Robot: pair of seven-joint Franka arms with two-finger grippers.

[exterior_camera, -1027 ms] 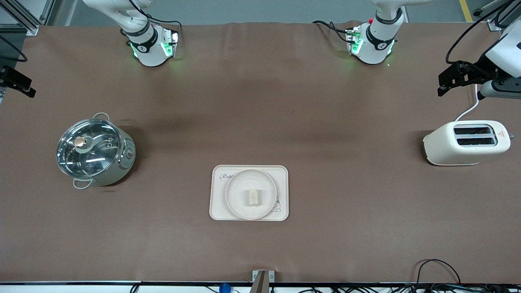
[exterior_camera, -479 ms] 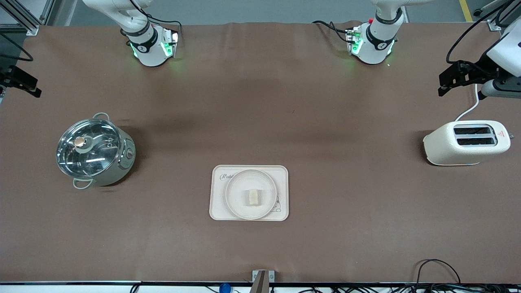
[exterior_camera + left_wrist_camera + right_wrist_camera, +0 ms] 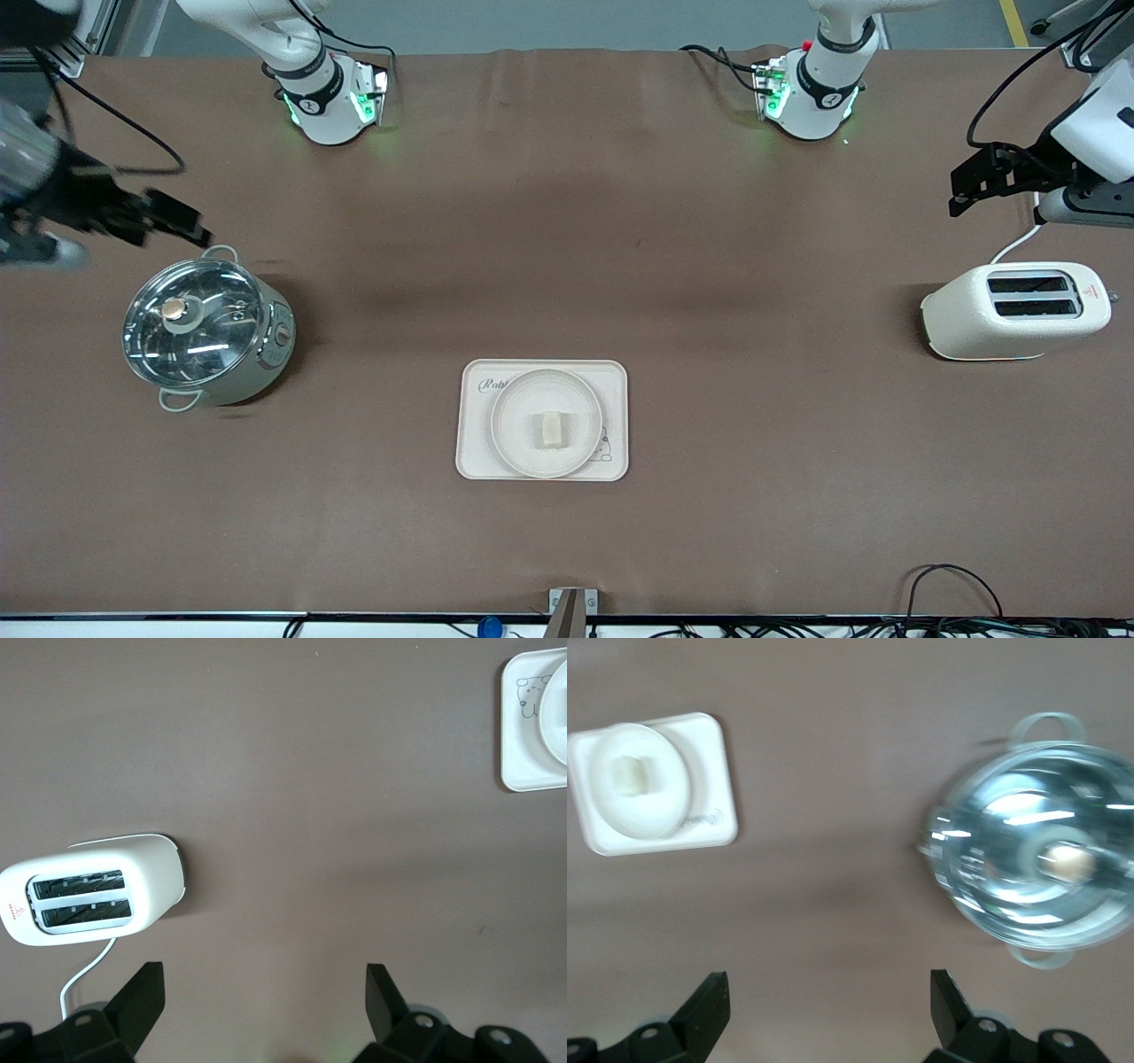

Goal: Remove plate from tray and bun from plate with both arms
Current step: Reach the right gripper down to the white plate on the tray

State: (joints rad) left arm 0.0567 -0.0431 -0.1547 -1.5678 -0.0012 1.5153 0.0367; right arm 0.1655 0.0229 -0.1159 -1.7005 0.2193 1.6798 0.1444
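Note:
The round cream plate [image 3: 518,416] sits on the rabbit tray [image 3: 474,452] in the middle of the table, nearer to the front camera. The small pale bun [image 3: 551,429] lies in the plate's middle. My right gripper [image 3: 173,221] is open and empty, in the air beside the pot. Its wrist view [image 3: 828,1005] shows the plate [image 3: 660,811] with the bun [image 3: 631,775] on it. My left gripper [image 3: 959,188] is open and empty, in the air over the table by the toaster. Its wrist view [image 3: 263,997] shows the plate's edge [image 3: 558,718].
A steel pot with a glass lid [image 3: 205,330] stands toward the right arm's end, also in the right wrist view [image 3: 1036,864]. A cream toaster [image 3: 1014,310] with its white cord stands toward the left arm's end, also in the left wrist view [image 3: 93,890]. Cables lie along the near table edge.
My right gripper has swung in from the table's end toward the pot. My left gripper has shifted only slightly. Plate, bun and tray have not moved.

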